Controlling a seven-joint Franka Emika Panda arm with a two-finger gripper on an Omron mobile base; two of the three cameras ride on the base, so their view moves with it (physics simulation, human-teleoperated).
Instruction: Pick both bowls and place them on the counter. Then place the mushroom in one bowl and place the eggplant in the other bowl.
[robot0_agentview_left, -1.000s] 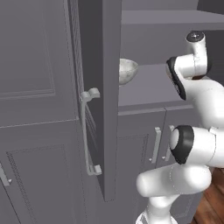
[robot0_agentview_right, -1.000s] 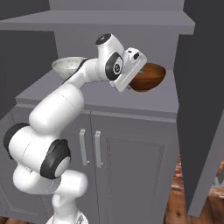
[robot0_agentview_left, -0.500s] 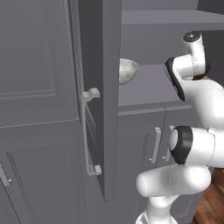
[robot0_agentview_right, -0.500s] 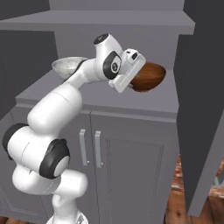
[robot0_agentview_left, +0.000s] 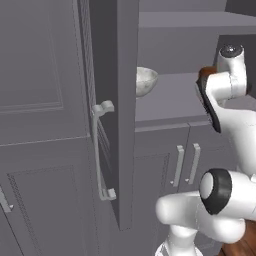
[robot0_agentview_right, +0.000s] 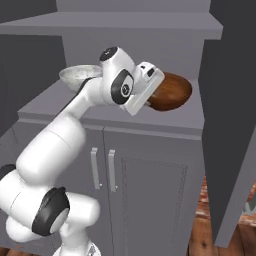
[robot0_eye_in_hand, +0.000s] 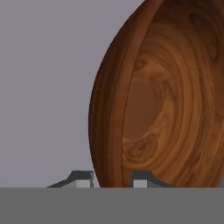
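Wooden bowl (robot0_eye_in_hand: 166, 100), glossy reddish-brown, is being tipped up off the grey cupboard shelf (robot0_agentview_right: 165, 122) with its rim between the two dark fingertips (robot0_eye_in_hand: 83, 178); the gripper (robot0_eye_in_hand: 111, 180), wide open a second earlier, has narrowed onto that rim and now appears to pinch it, one finger outside the wall and one inside. By this reading the grasp on the first bowl is made, and carrying it clear to the counter is the step ahead. Farther along the shelf, beyond the arm's wrist, stands the speckled grey-white bowl (robot0_agentview_right: 80, 76), well apart from the gripper. The upper shelf (robot0_agentview_right: 125, 22) overhangs the work, and the open cupboard doors (robot0_agentview_left: 117, 100) flank the recess, limiting the path out.
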